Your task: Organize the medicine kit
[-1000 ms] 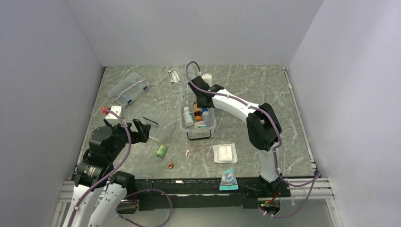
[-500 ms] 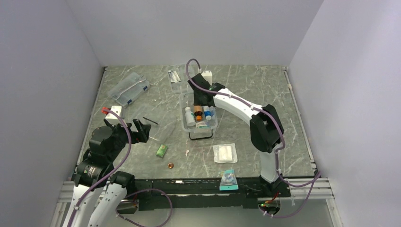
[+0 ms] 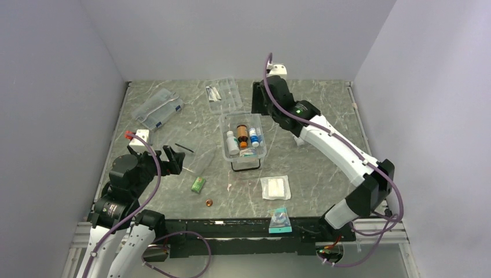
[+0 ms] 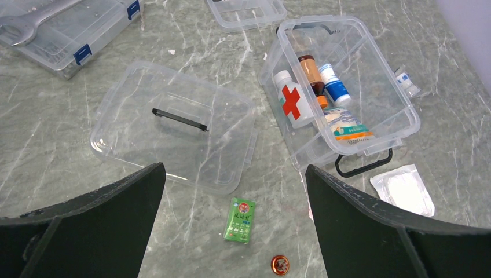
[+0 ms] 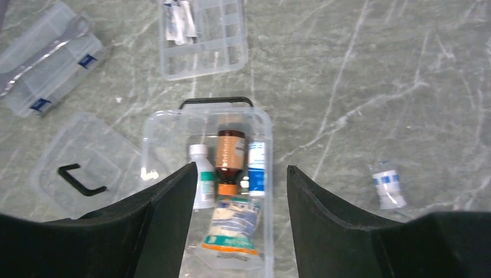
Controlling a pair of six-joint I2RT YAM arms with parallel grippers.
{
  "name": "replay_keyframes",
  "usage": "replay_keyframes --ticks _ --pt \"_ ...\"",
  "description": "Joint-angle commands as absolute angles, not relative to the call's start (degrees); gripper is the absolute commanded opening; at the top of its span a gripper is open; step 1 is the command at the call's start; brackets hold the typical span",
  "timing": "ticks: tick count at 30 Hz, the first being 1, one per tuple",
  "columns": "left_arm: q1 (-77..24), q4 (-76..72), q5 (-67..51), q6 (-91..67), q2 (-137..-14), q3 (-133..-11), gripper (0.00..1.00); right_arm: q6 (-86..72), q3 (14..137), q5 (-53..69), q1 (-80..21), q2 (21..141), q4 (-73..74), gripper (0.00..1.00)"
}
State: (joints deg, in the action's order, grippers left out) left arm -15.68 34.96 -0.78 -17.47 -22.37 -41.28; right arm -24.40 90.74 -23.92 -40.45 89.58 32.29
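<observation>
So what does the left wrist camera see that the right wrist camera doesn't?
Only the left wrist: a green sachet, a small orange disc, a white gauze packet and the tub's red cross. Only the right wrist: the white packets in the divided tray. Both: the open medicine kit with bottles inside, its lid lying beside it, and the blue-latched case.

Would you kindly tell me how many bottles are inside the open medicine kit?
3, side by side in the medicine kit: white bottle, brown bottle in the middle, blue-and-white bottle. The packet beside them might hide more.
</observation>
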Motion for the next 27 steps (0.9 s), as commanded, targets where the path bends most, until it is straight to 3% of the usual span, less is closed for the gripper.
replay_keyframes --ticks 1,16,27 --pt "-15.64 33.31 -1.55 -17.69 -22.66 -42.31 0.98 -20.59 85.13 -21.45 -35.85 86.88 30.61 0.6" --pt "-15.64 33.09 -1.92 -17.6 -22.81 -42.34 0.99 -19.17 64.32 -12.59 -21.6 82.65 22.5 0.61" --pt "-15.64 33.12 -2.12 -17.49 -23.07 -42.36 0.99 -18.87 61.47 -8.16 -13.41 89.71 18.06 0.61"
